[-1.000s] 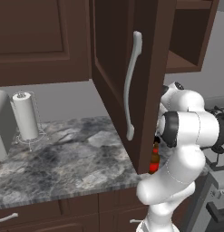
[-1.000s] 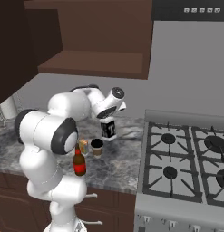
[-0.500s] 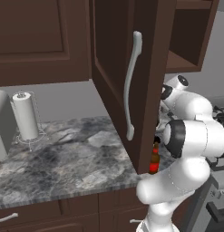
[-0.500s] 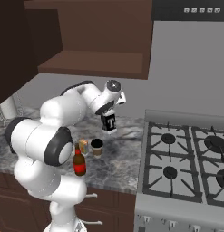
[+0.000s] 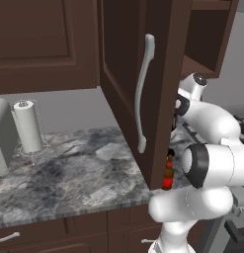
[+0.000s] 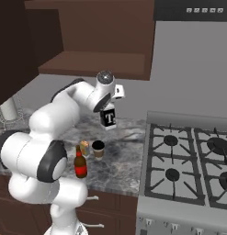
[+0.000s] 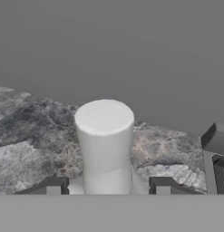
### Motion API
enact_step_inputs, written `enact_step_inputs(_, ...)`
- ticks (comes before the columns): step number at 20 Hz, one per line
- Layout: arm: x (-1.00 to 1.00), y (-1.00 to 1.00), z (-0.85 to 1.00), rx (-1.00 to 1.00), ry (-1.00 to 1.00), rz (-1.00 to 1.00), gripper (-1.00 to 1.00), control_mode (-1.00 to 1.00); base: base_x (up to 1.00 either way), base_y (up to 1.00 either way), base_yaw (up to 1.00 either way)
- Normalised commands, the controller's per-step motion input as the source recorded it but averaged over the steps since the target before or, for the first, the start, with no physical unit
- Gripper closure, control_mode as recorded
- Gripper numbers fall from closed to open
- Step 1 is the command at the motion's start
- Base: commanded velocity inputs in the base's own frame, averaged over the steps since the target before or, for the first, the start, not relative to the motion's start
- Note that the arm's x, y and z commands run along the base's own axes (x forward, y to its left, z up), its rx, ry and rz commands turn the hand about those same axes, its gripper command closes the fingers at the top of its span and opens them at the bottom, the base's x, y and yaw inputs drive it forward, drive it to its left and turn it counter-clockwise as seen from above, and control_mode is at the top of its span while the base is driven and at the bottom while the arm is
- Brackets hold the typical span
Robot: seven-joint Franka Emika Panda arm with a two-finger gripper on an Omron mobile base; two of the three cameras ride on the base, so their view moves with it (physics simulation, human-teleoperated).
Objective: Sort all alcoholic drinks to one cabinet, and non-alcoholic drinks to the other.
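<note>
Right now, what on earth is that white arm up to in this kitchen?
It is sorting drinks into wall cabinets. The gripper is shut on the white bottle with the black T label and holds it in the air above the granite counter, below the open cabinet. On the counter stand the brown bottle with the red label, the yellow-orange carton and the paper coffee cup. The other cabinet's door is shut.
</note>
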Motion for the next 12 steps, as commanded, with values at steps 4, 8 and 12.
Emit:
enact_step_inputs(4, -0.32, 0.00, 0.43, 0.01, -0.05, -0.12, 1.00, -1.00, 0.00, 0.00, 0.00)
enact_step_inputs(8, -0.38, 0.00, 0.40, 0.01, -0.08, -0.13, 1.00, -1.00, 0.00, 0.00, 0.00)
enact_step_inputs(12, -0.42, 0.00, 0.38, 0.01, -0.07, -0.15, 1.00, -1.00, 0.00, 0.00, 0.00)
